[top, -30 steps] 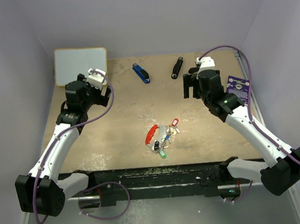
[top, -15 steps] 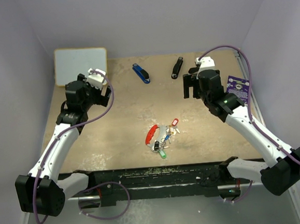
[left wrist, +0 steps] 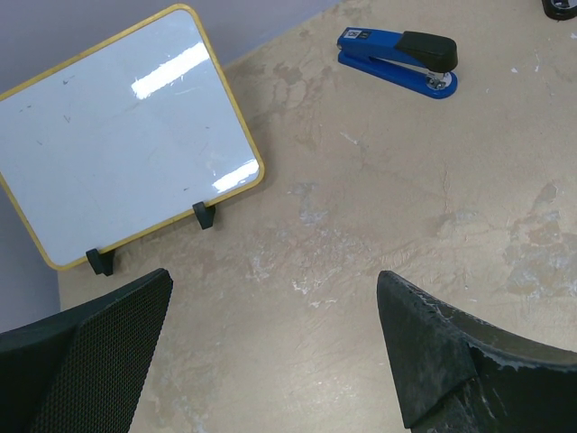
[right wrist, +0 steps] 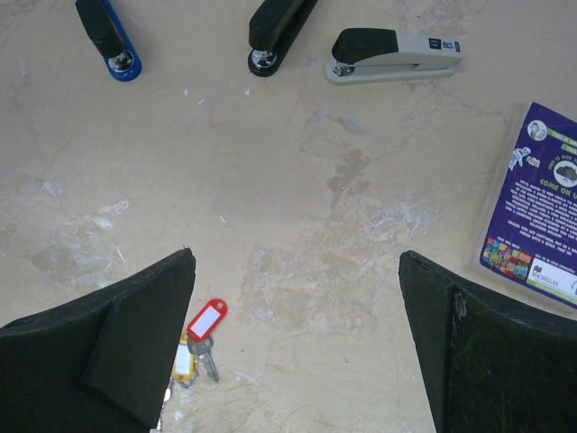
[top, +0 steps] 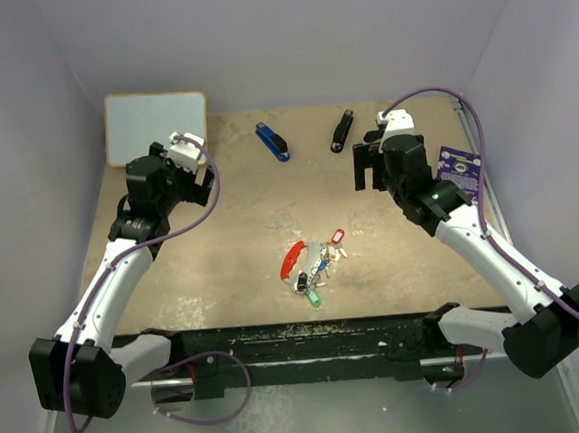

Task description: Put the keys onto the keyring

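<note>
- tabletop: tan and scuffed. All positions below are relative to the keyring, as seen in the top view.
- left gripper: beyond the keyring and well to its left, off the surface. Fingers are spread wide with nothing between them, only bare tabletop underneath.
- right gripper: beyond the keyring and to its right. It is also spread wide and empty.
- whiteboard: far beyond the keyring on the left, propped on small black feet.
- purple card: well right of the keyring, lying flat.
- blue stapler, black stapler, grey stapler: in a row well beyond the keyring, none touching it.
- keyring: has a red oval fob and lies flat between the two arms, toward the near edge.
- keys: bunched against the keyring's right side, green head nearest, red tag farthest. Too small to tell whether any are threaded on.
</note>
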### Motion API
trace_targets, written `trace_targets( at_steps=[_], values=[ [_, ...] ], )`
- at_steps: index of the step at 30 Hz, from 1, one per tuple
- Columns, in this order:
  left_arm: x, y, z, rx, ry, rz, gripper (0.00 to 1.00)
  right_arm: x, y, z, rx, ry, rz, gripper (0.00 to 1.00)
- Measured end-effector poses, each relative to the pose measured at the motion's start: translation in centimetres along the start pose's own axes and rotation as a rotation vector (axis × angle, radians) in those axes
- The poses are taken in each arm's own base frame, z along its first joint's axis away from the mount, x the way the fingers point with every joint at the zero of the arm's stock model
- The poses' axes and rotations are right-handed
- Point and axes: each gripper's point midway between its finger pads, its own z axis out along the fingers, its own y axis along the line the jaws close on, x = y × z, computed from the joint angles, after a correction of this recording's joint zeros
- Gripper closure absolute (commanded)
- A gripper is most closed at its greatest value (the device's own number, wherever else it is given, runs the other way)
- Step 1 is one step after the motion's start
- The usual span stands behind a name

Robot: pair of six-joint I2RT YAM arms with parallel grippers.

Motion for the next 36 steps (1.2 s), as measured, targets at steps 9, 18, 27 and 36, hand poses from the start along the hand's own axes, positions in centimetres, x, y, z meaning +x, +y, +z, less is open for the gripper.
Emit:
trace_targets(
  at_steps=[9,18,27,36],
  values=[
    [0.04,0.13,-0.01,-0.001,0.000,-0.003,0.02,-0.02,-0.03,-0.01,0.000,-0.001,-0.006,0.00],
    [0.00,-0.05,0.00,0.006,-0.002,-0.017,0.02,0.01,-0.03,-0.01,0.000,0.000,-0.006,0.00],
    [0.05,0.13,-0.01,0.003,-0.002,-0.021,0.02,0.03,-0.05,-0.01,0.000,0.000,-0.008,0.00],
    [0.05,0.08,-0.01,0.005,-0.002,-0.027,0.02,0.03,-0.06,-0.01,0.000,0.000,-0.010,0.00]
  ],
)
